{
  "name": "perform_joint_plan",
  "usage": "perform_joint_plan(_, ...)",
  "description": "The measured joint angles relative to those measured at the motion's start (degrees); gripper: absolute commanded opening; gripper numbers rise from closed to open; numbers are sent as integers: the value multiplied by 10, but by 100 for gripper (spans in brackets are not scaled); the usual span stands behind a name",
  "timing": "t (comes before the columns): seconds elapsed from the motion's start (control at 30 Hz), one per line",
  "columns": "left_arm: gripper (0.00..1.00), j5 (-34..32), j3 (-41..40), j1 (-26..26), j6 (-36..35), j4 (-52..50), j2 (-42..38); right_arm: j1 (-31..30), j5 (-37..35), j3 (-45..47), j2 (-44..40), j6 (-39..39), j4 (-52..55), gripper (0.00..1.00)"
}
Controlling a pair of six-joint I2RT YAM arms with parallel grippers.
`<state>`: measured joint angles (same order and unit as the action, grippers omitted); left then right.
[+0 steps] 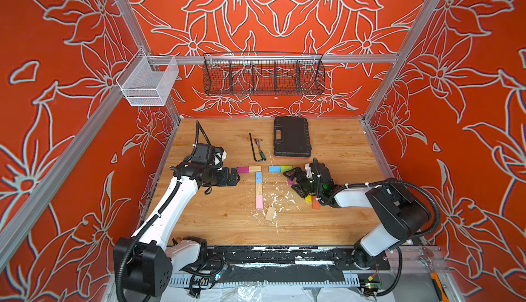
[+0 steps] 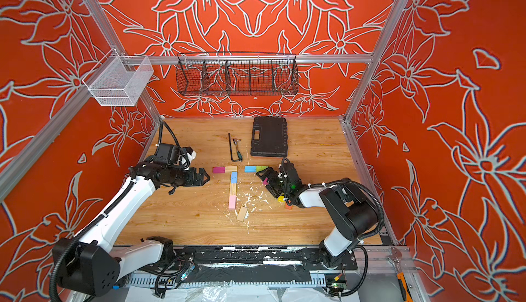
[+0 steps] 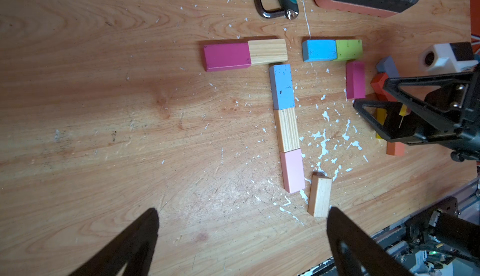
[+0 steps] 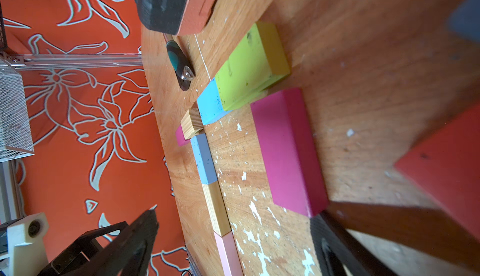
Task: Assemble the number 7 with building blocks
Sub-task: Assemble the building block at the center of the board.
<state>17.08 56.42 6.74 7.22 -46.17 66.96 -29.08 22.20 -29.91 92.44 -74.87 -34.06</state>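
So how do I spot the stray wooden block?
From the black case at the far side, follow the column of blocks toward the robot to the pale pink block. Beside its end lies the plain wood block, the only unpainted one askew, outside any row.

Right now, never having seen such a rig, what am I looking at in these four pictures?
Two robot arms work over a wooden table. Two pictures look down from overhead; two come from cameras on the arms' wrists. The left pincer and the right pincer stand open, holding nothing. Five building blocks lie as a number 7; a blue block and a green block lie end to end beside it, with more around the right pincer. Behind lie a black case and a hex key.
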Motion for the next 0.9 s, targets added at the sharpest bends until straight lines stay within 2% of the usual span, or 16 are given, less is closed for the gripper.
perform_joint_plan(0.9,98,2,0,0,0,0,1,12,2,1,6,9,-14,95)
